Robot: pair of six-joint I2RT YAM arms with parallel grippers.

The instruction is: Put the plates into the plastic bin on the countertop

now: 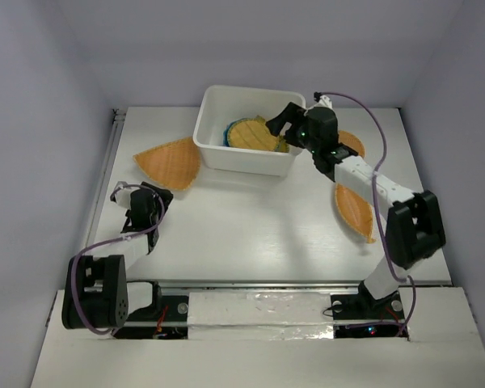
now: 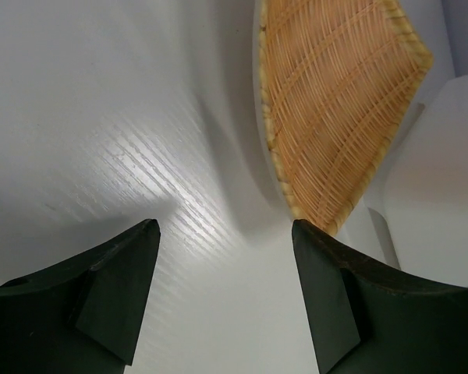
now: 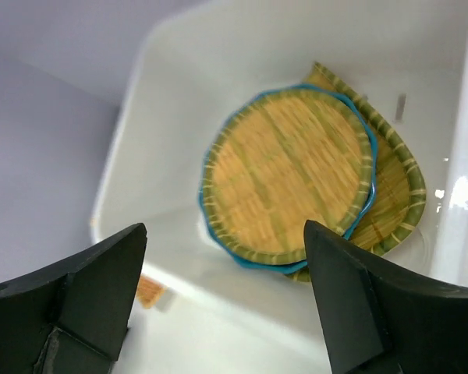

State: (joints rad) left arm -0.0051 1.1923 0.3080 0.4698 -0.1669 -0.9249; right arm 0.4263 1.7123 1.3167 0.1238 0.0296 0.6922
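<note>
- Upper middle of the top view: bin (image 1: 242, 162), white, standing on the countertop (image 1: 250, 230).
- Inside the bin, a stack of three: round plate (image 3: 288, 175) on top, teal plate (image 3: 212, 234) under it with only its rim showing, bottom plate (image 3: 398, 195) lowest, woven, poking out toward the right of the right wrist view.
- Above the right end of the bin: right gripper (image 3: 222, 234), jaws spread wide, nothing between them, pointing mostly sideways over the stack.
- Left of the bin, flat on the countertop: fan plate (image 1: 171, 164), one corner just beside the bin's lower left corner; touching or apart, cannot tell.
- Below and left of the fan plate: left gripper (image 2: 225, 226), low over bare countertop, jaws wide and holding nothing; in the left wrist view the fan plate's near corner is close to the right finger but apart from it.
- Right side of the top view, beside the right arm: leaf plate (image 1: 354, 212), flat on the countertop, well apart from the bin.
- Higher on the right, just past the bin's right end: hidden plate (image 1: 353, 143), woven, mostly covered by the right arm; shape unclear.
</note>
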